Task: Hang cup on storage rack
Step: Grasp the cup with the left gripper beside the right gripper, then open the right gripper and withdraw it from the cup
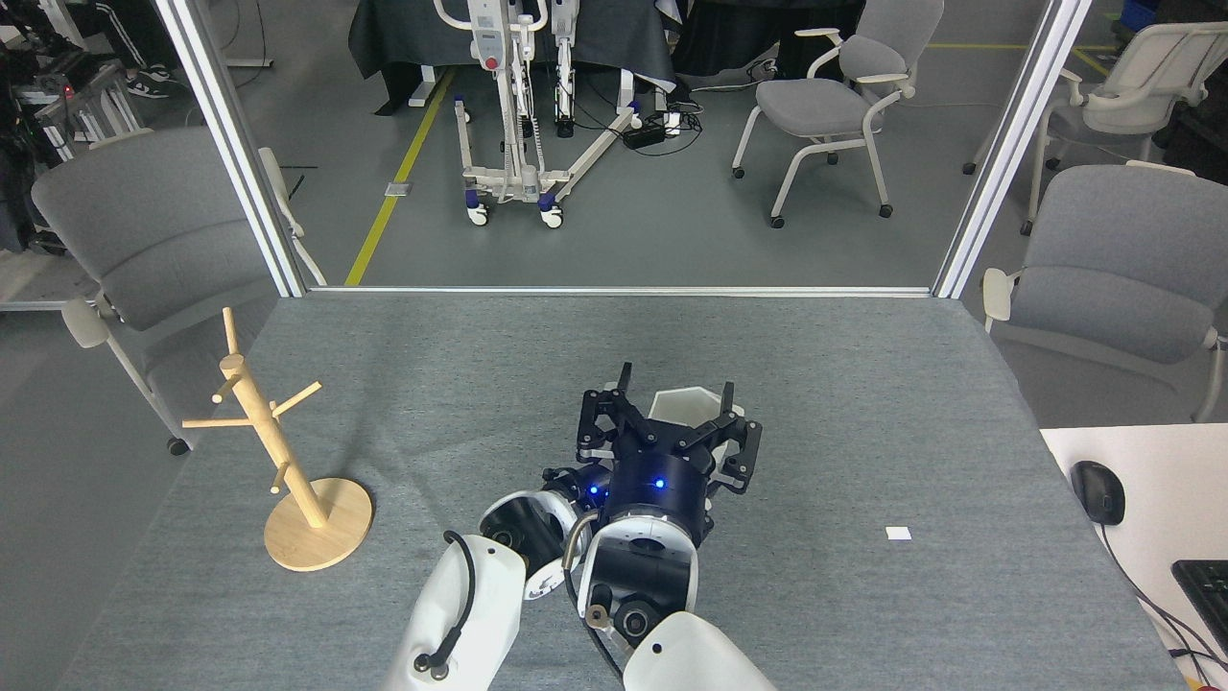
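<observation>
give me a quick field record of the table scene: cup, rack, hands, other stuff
cup: small matte white hexagonal cup, mid-table, largely hidden by the hands
rack: light wooden mug tree at the table's left edge, upright, pegs bare
right hand: fingers spread around the cup; grip unclear
left hand: tucked beside the right, state unclear
table: grey felt top
other: small white tag, right of the hands

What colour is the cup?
Matte white; the cup shows in the head view, partly hidden by the right end effector.
</observation>
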Motion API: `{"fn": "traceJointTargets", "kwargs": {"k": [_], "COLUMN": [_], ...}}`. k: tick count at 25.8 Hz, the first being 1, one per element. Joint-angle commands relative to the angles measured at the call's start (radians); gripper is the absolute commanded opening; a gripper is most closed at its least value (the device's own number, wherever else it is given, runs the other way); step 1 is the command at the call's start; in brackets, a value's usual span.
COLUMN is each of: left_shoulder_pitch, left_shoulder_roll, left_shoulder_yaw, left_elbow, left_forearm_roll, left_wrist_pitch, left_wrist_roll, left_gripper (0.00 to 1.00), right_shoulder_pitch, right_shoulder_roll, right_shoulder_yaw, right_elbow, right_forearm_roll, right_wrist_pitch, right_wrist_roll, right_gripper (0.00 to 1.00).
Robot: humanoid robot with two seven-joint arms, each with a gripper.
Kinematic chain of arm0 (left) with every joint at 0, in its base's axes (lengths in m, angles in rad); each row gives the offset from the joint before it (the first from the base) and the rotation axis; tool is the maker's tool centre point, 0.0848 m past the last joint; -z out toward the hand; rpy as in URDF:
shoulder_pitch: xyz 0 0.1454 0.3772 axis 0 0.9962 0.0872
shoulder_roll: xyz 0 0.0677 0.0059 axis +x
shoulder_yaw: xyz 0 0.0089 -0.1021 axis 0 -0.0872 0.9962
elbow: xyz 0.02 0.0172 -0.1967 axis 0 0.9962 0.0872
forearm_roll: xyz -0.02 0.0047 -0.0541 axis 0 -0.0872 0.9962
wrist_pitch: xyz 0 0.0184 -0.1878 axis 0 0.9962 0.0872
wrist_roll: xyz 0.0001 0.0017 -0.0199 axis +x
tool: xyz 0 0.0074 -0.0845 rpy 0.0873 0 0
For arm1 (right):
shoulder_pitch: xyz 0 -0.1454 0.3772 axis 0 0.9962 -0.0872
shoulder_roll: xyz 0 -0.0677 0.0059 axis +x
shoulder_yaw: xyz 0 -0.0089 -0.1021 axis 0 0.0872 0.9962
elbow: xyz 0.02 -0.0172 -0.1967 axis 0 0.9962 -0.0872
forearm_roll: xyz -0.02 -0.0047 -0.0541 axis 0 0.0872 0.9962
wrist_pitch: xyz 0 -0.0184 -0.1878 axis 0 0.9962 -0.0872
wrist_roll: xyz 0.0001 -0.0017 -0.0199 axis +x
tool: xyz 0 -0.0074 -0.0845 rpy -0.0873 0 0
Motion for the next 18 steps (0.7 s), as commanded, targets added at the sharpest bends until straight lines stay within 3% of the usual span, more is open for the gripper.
{"fn": "traceJointTargets", "kwargs": {"k": [1, 6, 8, 11, 14, 16, 18], "left_shoulder_pitch": [0.005, 0.036, 0.079, 0.149, 0.274, 0.356, 0.464], "left_shoulder_roll": [0.004, 0.005, 0.019, 0.079, 0.150, 0.191, 0.216], "left_shoulder_yaw": [0.004, 0.004, 0.009, 0.050, 0.101, 0.162, 0.251], "left_elbow": [0.002, 0.015, -0.015, -0.104, -0.268, -0.371, -0.453], "left_forearm_roll": [-0.002, -0.005, -0.007, -0.011, -0.011, -0.011, -0.010], "left_wrist_pitch": [-0.006, -0.006, -0.002, 0.053, 0.100, 0.108, 0.097], "left_wrist_roll": [0.030, 0.029, 0.032, 0.032, 0.032, 0.030, 0.032], "left_gripper": [0.00, 0.00, 0.00, 0.00, 0.00, 0.00, 0.00], "right_shoulder_pitch": [0.003, 0.000, 0.001, 0.018, 0.135, 0.241, 0.325], "right_shoulder_roll": [-0.001, -0.009, -0.026, -0.110, -0.230, -0.283, -0.300], "right_shoulder_yaw": [-0.005, -0.098, -0.183, -0.413, -0.664, -0.785, -0.854], "right_elbow": [0.000, -0.009, -0.009, -0.011, 0.014, 0.060, 0.088], "right_forearm_roll": [-0.006, -0.012, -0.039, -0.171, -0.346, -0.366, -0.360], "right_wrist_pitch": [-0.030, -0.066, -0.139, -0.409, -0.799, -0.963, -1.021], "right_wrist_roll": [-0.166, -0.292, -0.330, -0.349, -0.462, -0.542, -0.579], "right_gripper": [0.98, 0.98, 0.98, 0.98, 0.98, 0.98, 0.98]}}
